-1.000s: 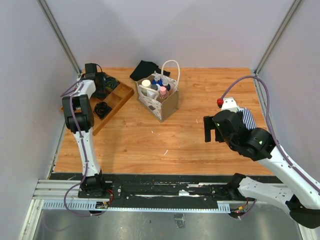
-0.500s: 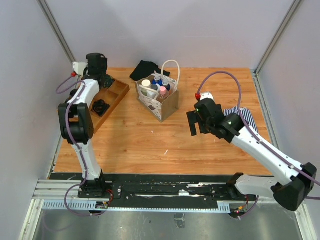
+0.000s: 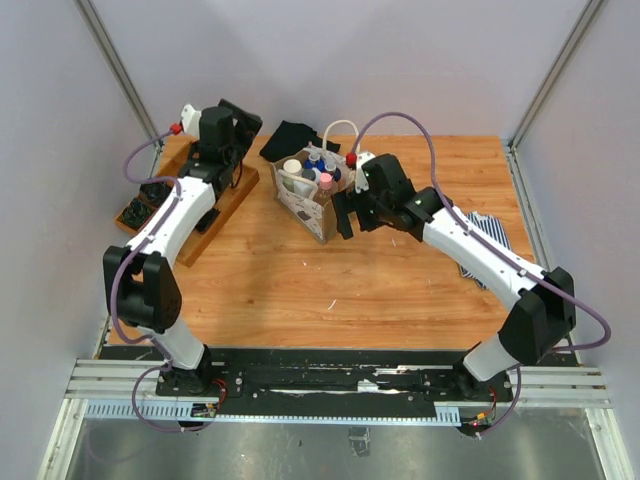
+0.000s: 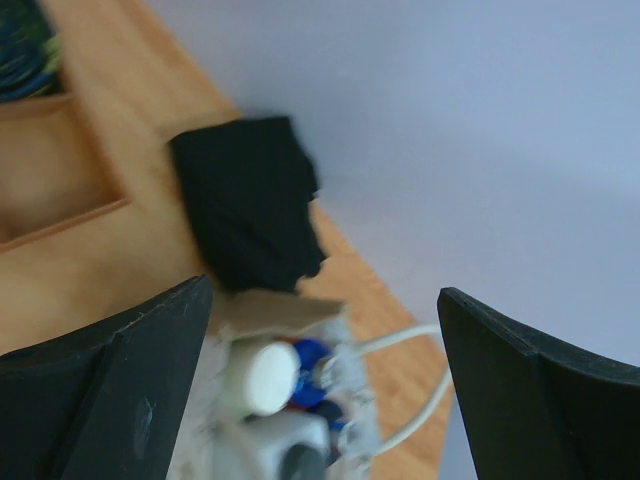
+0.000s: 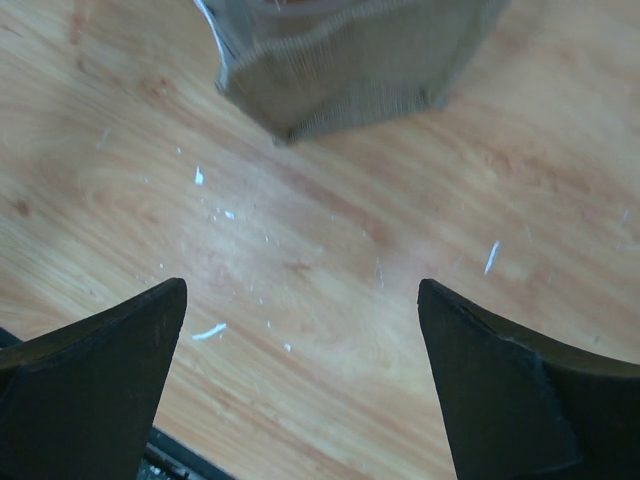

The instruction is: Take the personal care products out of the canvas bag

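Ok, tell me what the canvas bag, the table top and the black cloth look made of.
Canvas bag: coarse woven fabric, beige and matte; the weave shows up close. Table top: wood or wood-look laminate, going by the grain lines; slight sheen. Black cloth: probably a soft matte textile, as it lies crumpled with floppy edges; blur hides its weave.

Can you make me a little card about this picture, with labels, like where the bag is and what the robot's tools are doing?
bag: canvas bag stands upright on the table
inside: bottles in it, cream, pink and blue caps showing
left tool: open, empty, off to the bag's left
right tool: open, empty, close beside the bag
behind bag: black cloth
taken out: no bottle seen outside the bag
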You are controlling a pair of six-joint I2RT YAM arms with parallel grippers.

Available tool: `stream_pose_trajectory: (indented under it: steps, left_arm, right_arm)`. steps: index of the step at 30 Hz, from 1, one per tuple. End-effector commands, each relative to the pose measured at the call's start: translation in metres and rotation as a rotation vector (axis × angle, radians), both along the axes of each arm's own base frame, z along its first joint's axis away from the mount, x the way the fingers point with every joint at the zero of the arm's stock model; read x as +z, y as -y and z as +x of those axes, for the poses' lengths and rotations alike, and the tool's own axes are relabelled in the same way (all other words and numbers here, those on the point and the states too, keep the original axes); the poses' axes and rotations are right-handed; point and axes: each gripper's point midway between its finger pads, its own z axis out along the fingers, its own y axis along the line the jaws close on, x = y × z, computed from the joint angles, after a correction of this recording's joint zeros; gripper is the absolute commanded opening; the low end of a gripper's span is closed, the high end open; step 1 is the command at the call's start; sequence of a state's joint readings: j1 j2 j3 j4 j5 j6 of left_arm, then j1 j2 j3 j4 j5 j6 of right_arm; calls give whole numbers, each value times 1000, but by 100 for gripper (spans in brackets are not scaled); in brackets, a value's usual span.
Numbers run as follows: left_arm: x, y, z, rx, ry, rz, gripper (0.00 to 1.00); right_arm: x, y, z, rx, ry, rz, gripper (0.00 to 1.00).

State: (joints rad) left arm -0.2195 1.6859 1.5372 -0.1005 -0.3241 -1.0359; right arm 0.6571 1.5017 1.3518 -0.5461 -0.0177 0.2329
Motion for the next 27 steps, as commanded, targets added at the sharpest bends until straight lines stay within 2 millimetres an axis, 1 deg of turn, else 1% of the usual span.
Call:
stream_pose_trajectory:
  steps: [1, 3, 5, 7, 8, 9, 11, 12, 13, 14, 15, 17, 20, 22, 23, 27]
  left_arm:
    - [-18, -6, -55, -32, -86, 50, 100]
    - [-23, -6, -78, -51, -110, 50, 100]
    - [-28, -2, -96, -94, -140, 70, 100]
    - [-30, 5, -111, -146, -157, 102, 100]
    - [-30, 8, -118, -166, -163, 114, 100]
    - [-29, 11, -123, -187, -160, 121, 100]
    - [-24, 16, -132, -228, -141, 126, 100]
    - [-21, 18, -136, -243, -135, 125, 100]
    - [-21, 21, -140, -266, -133, 120, 100]
    - [-21, 24, -143, -284, -133, 121, 100]
    - [-25, 25, -147, -294, -141, 119, 100]
    - [-30, 26, -154, -307, -144, 112, 100]
    - [-37, 27, -161, -320, -152, 105, 100]
    - [-41, 26, -165, -321, -161, 103, 100]
    - [-41, 25, -167, -321, -160, 101, 100]
    - [-40, 26, -171, -325, -158, 91, 100]
  right_arm:
    - [36, -18, 34, 105, 165, 3, 99]
    - [36, -15, 49, 69, 178, -29, 99]
    - [39, -12, 61, 34, 170, -19, 99]
    - [47, -19, 73, 49, 180, 40, 99]
    - [50, -22, 80, 47, 186, 56, 94]
    - [56, -24, 88, 49, 196, 69, 85]
    - [58, -30, 104, 51, 188, 75, 73]
    - [57, -32, 112, 54, 181, 71, 69]
    - [61, -37, 120, 63, 181, 72, 68]
    - [60, -42, 126, 78, 178, 75, 68]
    - [50, -48, 133, 94, 160, 72, 68]
    - [39, -59, 143, 122, 149, 71, 68]
    - [16, -69, 156, 146, 100, 50, 69]
    - [1, -77, 155, 181, 45, 50, 71]
    - [-7, -80, 151, 195, 11, 52, 73]
    - [-39, -76, 139, 176, -71, 8, 79]
